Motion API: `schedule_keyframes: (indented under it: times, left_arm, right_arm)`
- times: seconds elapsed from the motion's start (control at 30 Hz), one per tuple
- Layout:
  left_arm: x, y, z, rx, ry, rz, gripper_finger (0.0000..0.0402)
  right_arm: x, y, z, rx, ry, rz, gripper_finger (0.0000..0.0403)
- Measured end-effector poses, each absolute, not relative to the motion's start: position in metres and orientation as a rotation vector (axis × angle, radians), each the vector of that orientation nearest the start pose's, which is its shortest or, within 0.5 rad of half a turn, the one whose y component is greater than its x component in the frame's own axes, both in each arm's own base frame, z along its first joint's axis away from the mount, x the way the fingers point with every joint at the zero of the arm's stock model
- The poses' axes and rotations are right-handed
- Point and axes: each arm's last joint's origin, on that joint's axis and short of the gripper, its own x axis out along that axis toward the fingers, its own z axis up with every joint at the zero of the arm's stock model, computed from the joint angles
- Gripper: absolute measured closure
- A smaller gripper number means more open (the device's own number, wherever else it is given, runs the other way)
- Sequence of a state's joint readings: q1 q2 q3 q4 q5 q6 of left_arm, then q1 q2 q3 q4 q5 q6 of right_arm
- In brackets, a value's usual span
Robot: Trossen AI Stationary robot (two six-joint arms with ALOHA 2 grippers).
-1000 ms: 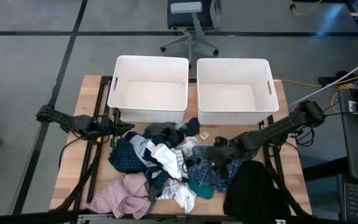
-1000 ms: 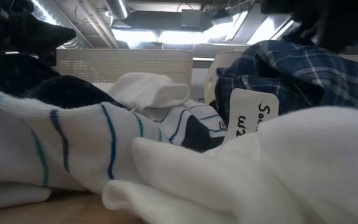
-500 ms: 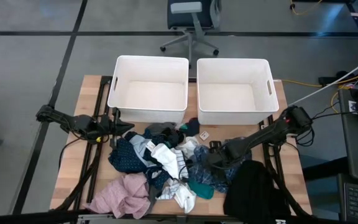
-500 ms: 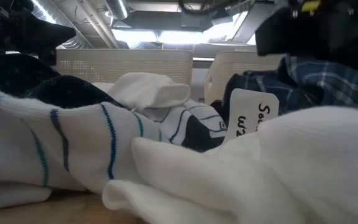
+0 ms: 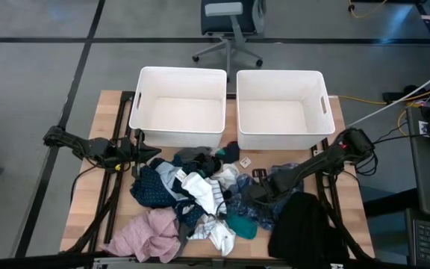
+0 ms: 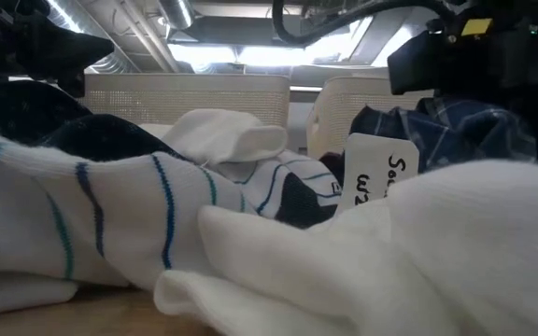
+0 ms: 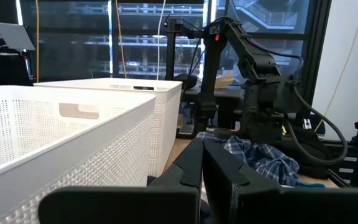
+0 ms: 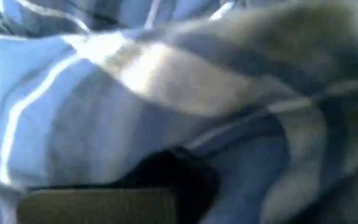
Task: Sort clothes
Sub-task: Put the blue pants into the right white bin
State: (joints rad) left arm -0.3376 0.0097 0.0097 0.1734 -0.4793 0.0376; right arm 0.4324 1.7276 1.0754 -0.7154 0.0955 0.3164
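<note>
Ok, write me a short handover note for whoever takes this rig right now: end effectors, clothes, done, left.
Right end effector: down in the blue plaid garment on the pile's right side, fabric filling its wrist view; a firm grip is not confirmed.
Left end effector: shut, empty, waiting at the table's left edge beside the left tub.
Clothes: all still heaped on the table, pink garment front-left, black garment front-right.
Done: nothing sorted; the left tub and the right tub are both empty.
Left: the whole pile.
</note>
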Motion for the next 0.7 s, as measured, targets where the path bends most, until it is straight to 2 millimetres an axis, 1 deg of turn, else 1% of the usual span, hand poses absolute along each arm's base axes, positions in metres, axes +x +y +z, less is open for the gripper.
schedule_keyframes:
  times: [0.1, 0.27, 0.47, 0.7]
  left_arm:
    - [0.092, -0.018, 0.182, -0.032, -0.158, 0.144, 0.0400]
    - [0.092, -0.018, 0.182, -0.032, -0.158, 0.144, 0.0400]
    - [0.092, -0.018, 0.182, -0.032, -0.159, 0.145, 0.0400]
    - [0.092, -0.018, 0.182, -0.027, -0.158, 0.145, 0.0400]
  right_arm:
    - [0.280, 0.126, 0.181, -0.069, 1.312, 0.063, 0.0363]
    - [0.272, 0.120, 0.212, -0.059, 1.194, 0.046, 0.0366]
    - [0.260, 0.105, 0.248, -0.022, 1.052, 0.006, 0.0366]
    - [0.247, 0.084, 0.280, -0.010, 0.923, -0.034, 0.0363]
